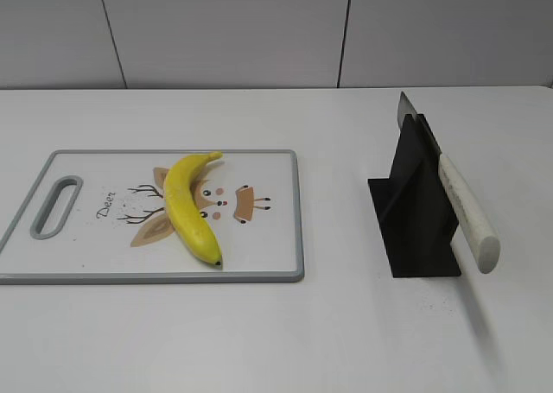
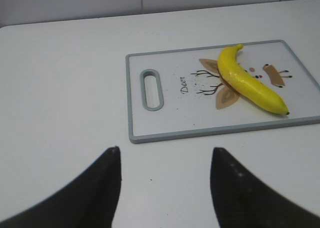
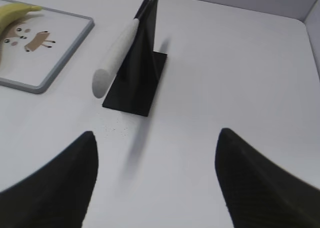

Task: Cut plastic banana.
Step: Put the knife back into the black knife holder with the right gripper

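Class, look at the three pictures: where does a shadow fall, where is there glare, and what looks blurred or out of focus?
Exterior view: even light; the knife handle throws a soft shadow on the table; faint sheen on the plastic banana. Right wrist view: the same shadow, the right gripper dark and soft. Left wrist view: the left gripper slightly blurred, the cutting board sharp.

cutting board, knife in black stand, table

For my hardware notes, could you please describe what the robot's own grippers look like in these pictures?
Only the fingers show, and only in the wrist views. The left gripper has two dark, matte black fingers, broad at the base and tapering to rounded tips. The right gripper looks the same: black, curved fingers with a faintly textured surface. No cables, markings or arm links are visible, and the exterior view shows no arm.
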`<control>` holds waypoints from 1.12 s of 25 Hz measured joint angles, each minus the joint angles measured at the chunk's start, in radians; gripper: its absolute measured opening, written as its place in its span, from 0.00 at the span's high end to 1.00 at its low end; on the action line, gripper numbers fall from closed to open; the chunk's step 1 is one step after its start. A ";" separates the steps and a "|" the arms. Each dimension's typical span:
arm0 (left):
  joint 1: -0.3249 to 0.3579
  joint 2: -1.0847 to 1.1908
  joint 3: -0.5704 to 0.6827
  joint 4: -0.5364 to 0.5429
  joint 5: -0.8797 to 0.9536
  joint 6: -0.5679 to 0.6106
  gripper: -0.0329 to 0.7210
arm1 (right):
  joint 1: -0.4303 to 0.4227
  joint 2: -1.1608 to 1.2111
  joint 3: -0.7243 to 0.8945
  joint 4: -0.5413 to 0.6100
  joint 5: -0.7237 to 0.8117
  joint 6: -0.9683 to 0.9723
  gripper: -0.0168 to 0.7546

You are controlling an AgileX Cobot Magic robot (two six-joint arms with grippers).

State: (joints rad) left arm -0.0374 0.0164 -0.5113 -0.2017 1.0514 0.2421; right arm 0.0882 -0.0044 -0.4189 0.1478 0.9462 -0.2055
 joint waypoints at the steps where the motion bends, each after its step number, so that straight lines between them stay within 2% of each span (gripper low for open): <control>1: 0.011 0.000 0.000 0.000 0.000 0.000 0.23 | -0.023 0.000 0.000 0.000 0.000 0.000 0.24; 4: 0.030 0.000 0.000 0.000 0.000 0.000 0.24 | -0.056 0.000 0.000 0.001 0.000 0.000 0.24; 16: 0.032 -0.001 0.000 0.000 0.000 0.000 0.24 | -0.057 0.000 0.000 0.002 0.000 0.000 0.24; 28: 0.032 -0.001 0.000 0.000 0.000 0.000 0.29 | -0.057 0.000 0.000 0.002 0.000 0.000 0.24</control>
State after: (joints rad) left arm -0.0054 0.0155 -0.5113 -0.2017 1.0514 0.2421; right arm 0.0314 -0.0044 -0.4189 0.1498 0.9462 -0.2055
